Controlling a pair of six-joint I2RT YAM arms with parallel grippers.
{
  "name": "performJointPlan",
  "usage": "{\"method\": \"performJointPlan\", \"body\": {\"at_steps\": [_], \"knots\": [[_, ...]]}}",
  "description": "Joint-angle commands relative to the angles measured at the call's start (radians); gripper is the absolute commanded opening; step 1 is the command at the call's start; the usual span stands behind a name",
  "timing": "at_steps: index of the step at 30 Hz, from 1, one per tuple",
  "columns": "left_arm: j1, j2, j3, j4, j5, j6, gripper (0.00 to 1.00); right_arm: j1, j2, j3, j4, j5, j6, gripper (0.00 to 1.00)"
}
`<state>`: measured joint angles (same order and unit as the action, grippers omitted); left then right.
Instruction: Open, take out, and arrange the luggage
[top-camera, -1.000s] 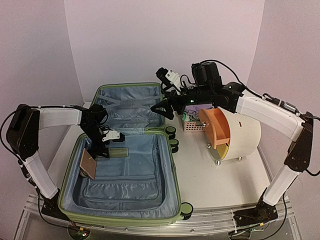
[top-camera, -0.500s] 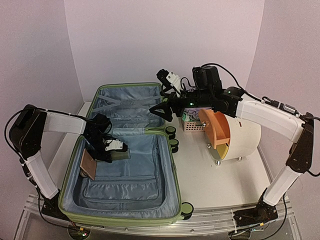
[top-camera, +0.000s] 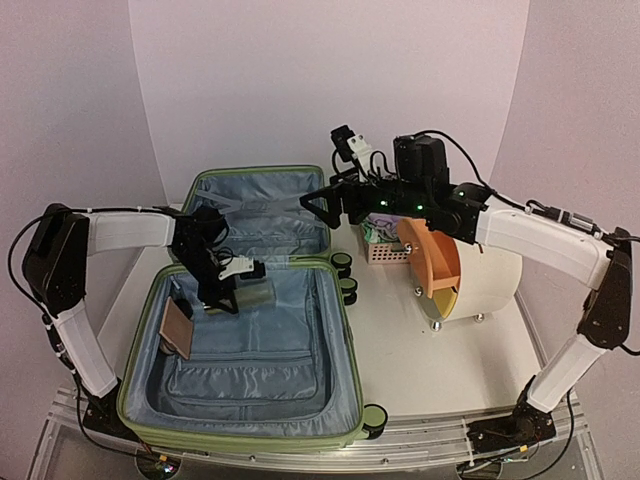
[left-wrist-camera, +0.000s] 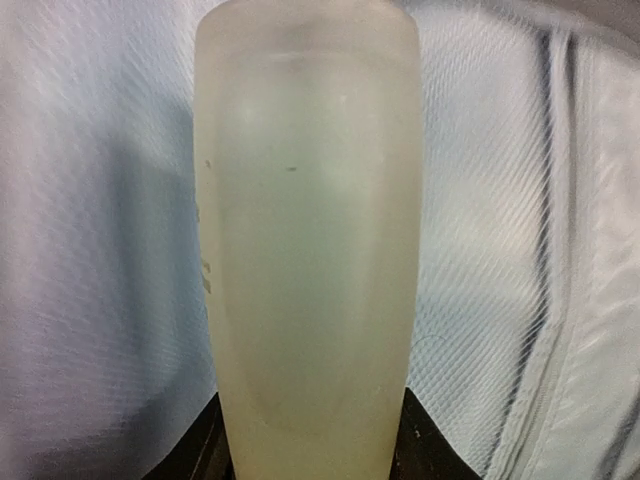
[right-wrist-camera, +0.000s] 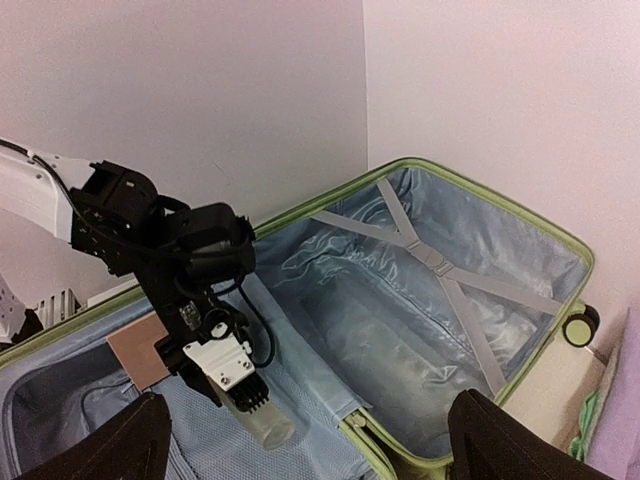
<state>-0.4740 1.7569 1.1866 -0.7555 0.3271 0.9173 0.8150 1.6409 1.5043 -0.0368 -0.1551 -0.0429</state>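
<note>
The luggage (top-camera: 342, 330), a light-green hard-shell suitcase, lies open on the table with its grey-blue lining (right-wrist-camera: 400, 330) and crossed straps showing. My left gripper (top-camera: 238, 292) is inside the near half, shut on a pale translucent bottle (left-wrist-camera: 310, 250). Its black fingers (left-wrist-camera: 205, 452) press the bottle's sides. From the right wrist the bottle (right-wrist-camera: 262, 428) pokes out below the left gripper (right-wrist-camera: 240, 400), just over the mesh lining. My right gripper (top-camera: 322, 205) hangs open above the far half's right edge, with nothing between its fingers (right-wrist-camera: 110, 445).
A flat brown card (top-camera: 178, 328) leans at the left side of the near half. Right of the suitcase stand a small pink slotted basket (top-camera: 385, 245) and a cream drum (top-camera: 485, 275) with an orange lid (top-camera: 432, 255). Walls close in behind and on both sides.
My left gripper has closed round the bottle and shifted right and slightly up over the near half. My right gripper has risen a little, still open.
</note>
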Motion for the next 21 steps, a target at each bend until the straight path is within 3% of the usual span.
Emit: {"method": "performJointPlan", "body": {"at_steps": [1, 4, 8, 12, 17, 21], "knots": [[0.016, -0.118, 0.199, -0.033, 0.276, -0.152, 0.00, 0.006, -0.100, -0.082, 0.222, 0.039, 0.175, 0.98], [0.023, -0.129, 0.298, -0.020, 0.408, -0.263, 0.00, 0.007, -0.102, -0.088, 0.290, 0.002, 0.222, 0.98], [0.023, -0.140, 0.385, 0.072, 0.563, -0.473, 0.00, 0.011, -0.045, -0.029, 0.363, -0.029, 0.377, 0.84], [0.020, -0.148, 0.405, 0.242, 0.654, -0.694, 0.00, 0.050, 0.031, 0.013, 0.443, 0.027, 0.415, 0.87], [0.009, -0.177, 0.399, 0.323, 0.696, -0.756, 0.00, 0.054, 0.088, 0.039, 0.493, 0.133, 0.496, 0.85], [0.008, -0.195, 0.379, 0.371, 0.704, -0.773, 0.00, 0.054, 0.157, 0.074, 0.495, 0.116, 0.560, 0.82]]}}
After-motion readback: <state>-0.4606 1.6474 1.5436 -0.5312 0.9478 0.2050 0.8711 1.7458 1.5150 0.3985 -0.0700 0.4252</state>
